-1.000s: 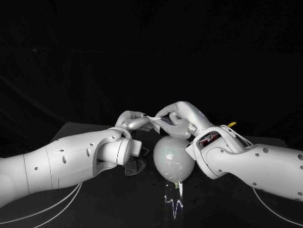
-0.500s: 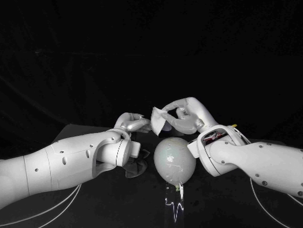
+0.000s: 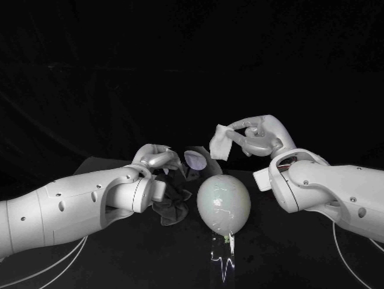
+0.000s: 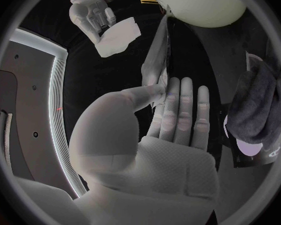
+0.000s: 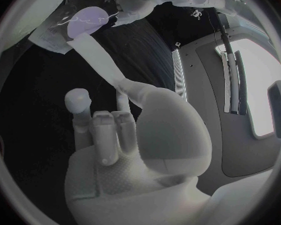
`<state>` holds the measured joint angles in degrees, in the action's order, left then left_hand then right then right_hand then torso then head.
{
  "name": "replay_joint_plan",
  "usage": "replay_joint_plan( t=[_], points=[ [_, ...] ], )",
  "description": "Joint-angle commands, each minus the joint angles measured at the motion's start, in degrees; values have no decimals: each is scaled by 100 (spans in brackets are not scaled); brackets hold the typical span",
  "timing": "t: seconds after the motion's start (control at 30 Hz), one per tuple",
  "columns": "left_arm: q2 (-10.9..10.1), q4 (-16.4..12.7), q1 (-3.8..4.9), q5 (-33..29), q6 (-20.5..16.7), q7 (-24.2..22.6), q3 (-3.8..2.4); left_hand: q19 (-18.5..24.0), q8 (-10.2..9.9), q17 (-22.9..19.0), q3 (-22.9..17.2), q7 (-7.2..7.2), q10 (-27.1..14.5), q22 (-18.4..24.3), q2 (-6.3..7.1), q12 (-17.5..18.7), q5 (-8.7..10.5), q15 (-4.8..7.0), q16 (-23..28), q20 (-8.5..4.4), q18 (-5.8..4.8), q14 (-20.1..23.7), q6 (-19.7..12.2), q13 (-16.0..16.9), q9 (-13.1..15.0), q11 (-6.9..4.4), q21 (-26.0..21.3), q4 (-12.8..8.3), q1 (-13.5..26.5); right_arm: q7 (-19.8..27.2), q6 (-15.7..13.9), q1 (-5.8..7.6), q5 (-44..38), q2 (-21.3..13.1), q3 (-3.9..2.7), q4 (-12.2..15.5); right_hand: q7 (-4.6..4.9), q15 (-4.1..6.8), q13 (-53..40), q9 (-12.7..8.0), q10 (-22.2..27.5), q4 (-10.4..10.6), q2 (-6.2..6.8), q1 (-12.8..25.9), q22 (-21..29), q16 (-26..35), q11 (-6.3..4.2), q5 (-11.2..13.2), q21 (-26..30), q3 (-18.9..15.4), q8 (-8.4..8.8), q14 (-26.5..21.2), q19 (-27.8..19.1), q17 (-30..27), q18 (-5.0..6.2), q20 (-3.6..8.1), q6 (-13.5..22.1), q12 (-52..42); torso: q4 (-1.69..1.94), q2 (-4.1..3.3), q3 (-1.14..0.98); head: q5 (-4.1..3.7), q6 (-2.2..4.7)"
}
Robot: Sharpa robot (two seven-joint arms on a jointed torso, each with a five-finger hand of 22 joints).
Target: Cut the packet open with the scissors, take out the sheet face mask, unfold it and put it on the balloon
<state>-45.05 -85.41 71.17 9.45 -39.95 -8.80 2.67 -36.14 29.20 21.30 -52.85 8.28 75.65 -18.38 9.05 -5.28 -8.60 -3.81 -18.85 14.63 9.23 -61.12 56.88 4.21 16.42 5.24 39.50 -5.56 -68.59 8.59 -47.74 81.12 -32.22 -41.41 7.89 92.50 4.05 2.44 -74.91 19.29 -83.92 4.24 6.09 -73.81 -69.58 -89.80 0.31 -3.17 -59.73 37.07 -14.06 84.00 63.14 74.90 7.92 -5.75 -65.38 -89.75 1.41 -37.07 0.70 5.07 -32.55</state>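
The pale balloon (image 3: 222, 201) stands at the middle of the black table (image 3: 101, 164). Just above and left of it, my left hand (image 3: 157, 158) grips the dark packet (image 3: 195, 160) with a lilac disc on it. In the left wrist view the packet (image 4: 154, 65) stands edge-on between the fingers (image 4: 178, 110). Above and right of the balloon, my right hand (image 3: 260, 135) pinches the folded white sheet mask (image 3: 221, 144), which hangs free of the packet. The right wrist view shows the mask (image 5: 48, 35) at the tip of an outstretched finger (image 5: 100, 60), with the packet (image 5: 83, 19) beyond.
A dark cloth (image 3: 170, 205) lies left of the balloon, under my left forearm. A yellow-handled item (image 4: 150, 1) lies near the balloon (image 4: 200, 2). Cables trail along the table's front.
My right hand has drawn the folded mask out of the packet and moved up and to the right. My left hand has moved left with the packet, so the two hands are apart.
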Motion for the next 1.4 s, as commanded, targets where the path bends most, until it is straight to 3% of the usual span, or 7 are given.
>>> replay_joint_plan(
  t=[0.03, 0.37, 0.77, 0.87, 1.03, 1.13, 1.4],
  points=[
    [-184, -172, 8, -194, 126, -15, -3, 47, 10, 2, -28, 4, 26, -4, -42, 36, -18, -9, -26, 11, 75, 31, 42, -2, 350, -11, 20, -19, 10, 219, 288, 33, 495, -65, -10, 29, 6, 57, -1509, 188, -608, -28, -39, 3, -3, -20, -46, 10, 21, 7, -34, 600, 12, 1510, -4, 43, -41, -25, 9, 12, -12, 18, -30],
    [-1164, -751, -2, -630, 790, 21, 82, 61, -2, -2, -11, 10, 25, -50, -62, 50, 14, -15, -28, 11, 83, 35, 41, -3, 349, -5, 100, -1, 23, 211, 411, 81, 641, -291, -17, 8, 6, 57, -1509, 188, -608, -32, -41, 1, -10, -20, -46, 10, 12, 9, -35, 600, 20, 1510, -6, 44, -39, -25, 21, 20, -18, 128, -246],
    [-2049, -925, -11, -683, 1243, 210, 313, 64, -4, -4, -7, 10, 23, -58, -64, 53, 20, -15, -27, 11, 85, 39, 41, -4, 349, -5, 114, -2, 21, 180, 518, 89, 624, -374, -14, -17, 7, 56, -1509, 191, -608, -41, -42, -2, -8, -20, -45, 13, 18, 10, -37, 600, 16, 1510, -5, 46, -36, -25, 15, 44, -40, 355, -466],
    [-2247, -898, -15, -498, 1903, 577, 418, 66, -6, -5, -7, 9, 22, -64, -66, 55, 21, -15, -27, 10, 87, 40, 41, -4, 349, -5, 125, -5, 17, 165, 542, 90, 607, -387, -13, -10, 7, 56, -1509, 191, -608, -41, -42, -2, -8, -20, -45, 13, 18, 10, -37, 600, 16, 1510, -5, 46, -36, -25, 23, 37, -37, 368, -503],
    [-2402, -720, -15, 95, 3219, 1005, 480, 100, -35, -16, 39, 27, -8, -114, -111, 85, 76, -34, -14, 10, 90, 74, 15, -10, 345, 13, 211, 17, 6, 151, 572, 89, 597, -384, -10, -26, 7, 56, -1509, 191, -608, -41, -42, -2, -8, -20, -45, 13, 18, 10, -37, 600, 16, 1510, -5, 46, -36, -25, 47, 31, -34, 357, -524],
    [-2438, -561, -6, 532, 4113, 1181, 485, 123, -47, -21, 91, 36, -22, -130, -136, 98, 99, -44, -9, 16, 89, 91, -1, -11, 346, 22, 239, 44, 4, 143, 593, 89, 586, -384, -7, -34, 7, 56, -1509, 191, -608, -41, -42, -2, -8, -20, -45, 13, 18, 10, -37, 600, 16, 1510, -5, 46, -36, -25, 37, 34, -21, 349, -542],
    [-2382, -27, 149, 1408, 5593, 1813, 482, 189, -69, -33, 217, 47, -60, -145, -205, 123, 149, -65, 3, 37, 88, 132, -40, -14, 353, 38, 270, 120, -37, 116, 627, 88, 543, -393, -1, -54, 8, 56, -1509, 193, -608, -50, -40, -3, -12, -20, -44, 15, 13, 8, -39, 600, 20, 1510, -6, 48, -32, -25, 33, 24, -19, 332, -594]
  ],
)
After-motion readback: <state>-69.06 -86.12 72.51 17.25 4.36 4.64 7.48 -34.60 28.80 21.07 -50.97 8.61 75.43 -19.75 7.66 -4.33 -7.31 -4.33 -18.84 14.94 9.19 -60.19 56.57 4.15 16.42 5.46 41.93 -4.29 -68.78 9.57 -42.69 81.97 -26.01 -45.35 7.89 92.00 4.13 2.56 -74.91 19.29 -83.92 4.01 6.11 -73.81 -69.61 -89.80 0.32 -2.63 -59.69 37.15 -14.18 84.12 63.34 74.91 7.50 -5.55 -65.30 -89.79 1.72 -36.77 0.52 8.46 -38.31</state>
